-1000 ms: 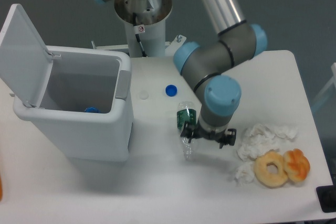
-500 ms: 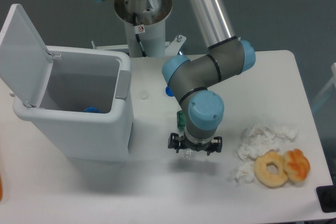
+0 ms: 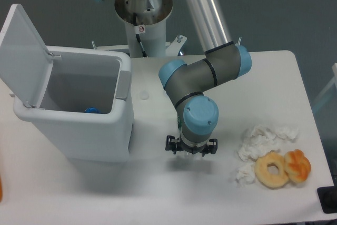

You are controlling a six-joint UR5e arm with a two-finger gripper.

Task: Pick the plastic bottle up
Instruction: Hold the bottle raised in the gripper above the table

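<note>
directly beneath the wrist, near the middle of the table (image 3: 158,193), the gripper (image 3: 191,152) points down at the surface, and the plastic bottle is almost wholly hidden under it. only a faint pale glint shows between the black finger mounts, too small to call the bottle with any certainty. so my judgement is that the bottle sits under the tool, between or just below the fingers, not off to any clock direction from it. its long axis cannot be read here; only a sliver of the green label shows just left of the blue wrist joint (image 3: 196,120).

the finger mounts stick out at 9 and 3 o'clock from the wrist, so the closing line runs across the picture. whether the jaws are apart, together or clamped on the bottle cannot be told: the wrist covers the tips.

at 9 o'clock from the gripper stands the open bin (image 3: 73,130), near but not touching. at 3 to 4 o'clock lie crumpled tissues (image 3: 263,138) and two doughnuts (image 3: 283,168), well clear of a straight lift.
</note>
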